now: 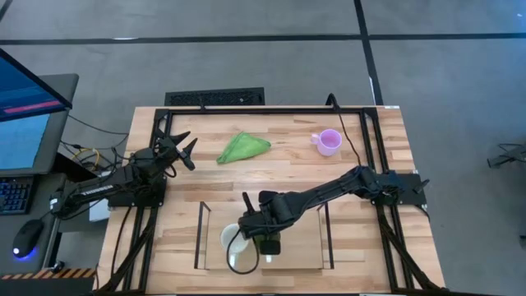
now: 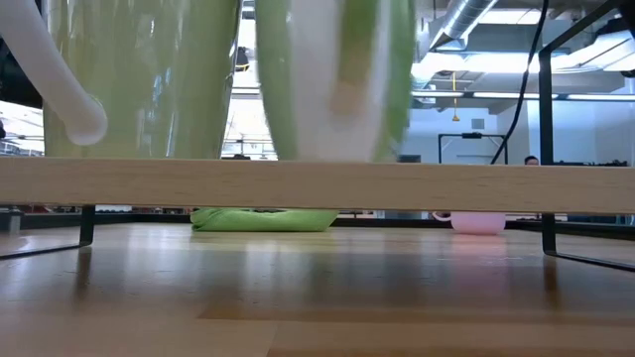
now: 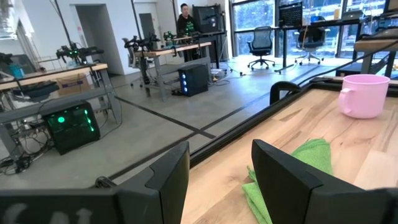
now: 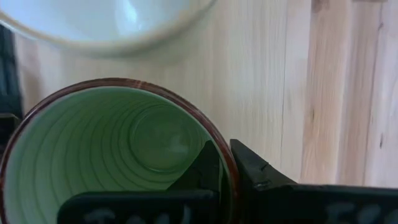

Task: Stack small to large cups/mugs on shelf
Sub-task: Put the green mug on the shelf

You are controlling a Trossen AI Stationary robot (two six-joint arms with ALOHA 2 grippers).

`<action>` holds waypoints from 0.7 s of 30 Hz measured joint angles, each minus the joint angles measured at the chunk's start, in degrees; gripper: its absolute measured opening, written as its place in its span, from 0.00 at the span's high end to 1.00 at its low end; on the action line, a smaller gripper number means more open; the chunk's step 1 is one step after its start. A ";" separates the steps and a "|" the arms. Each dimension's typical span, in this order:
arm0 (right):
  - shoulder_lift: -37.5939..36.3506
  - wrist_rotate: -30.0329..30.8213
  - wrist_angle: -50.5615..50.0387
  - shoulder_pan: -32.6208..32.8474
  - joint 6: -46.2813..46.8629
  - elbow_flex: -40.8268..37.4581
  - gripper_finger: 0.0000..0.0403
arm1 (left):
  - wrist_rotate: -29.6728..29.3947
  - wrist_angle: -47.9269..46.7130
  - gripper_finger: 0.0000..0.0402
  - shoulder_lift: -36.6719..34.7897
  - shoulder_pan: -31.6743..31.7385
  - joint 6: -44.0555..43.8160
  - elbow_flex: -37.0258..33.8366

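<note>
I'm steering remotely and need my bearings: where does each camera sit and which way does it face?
High: overhead, straight down; both arms, shelf.
Low: table height, under the shelf; only bits of arm visible.
Left wrist: past open left gripper toward green cloth, purple mug, room.
Right wrist: down into green mug, right gripper clamping its rim.
Shared: high, left wrist both show purple mug.

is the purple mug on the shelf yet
No, the light purple mug stands on the bare table near its far edge, well away from the shelf.
</note>
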 joint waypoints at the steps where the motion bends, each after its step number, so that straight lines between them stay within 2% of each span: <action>1: -0.13 -0.01 0.28 0.07 0.52 0.09 0.93 | 0.02 0.00 0.58 0.00 -0.01 0.00 0.00; 12: 0.55 -1.94 0.70 0.55 3.16 0.00 0.93 | 0.28 -0.02 0.58 0.00 -0.02 -0.11 0.00; 18: 0.50 -2.20 0.70 0.60 4.50 0.02 0.81 | 0.25 -0.02 0.58 0.00 -0.02 -0.26 -0.01; 21: 0.50 -2.20 0.66 0.62 4.91 0.02 0.78 | 0.26 -0.02 0.58 0.00 -0.02 -0.26 -0.01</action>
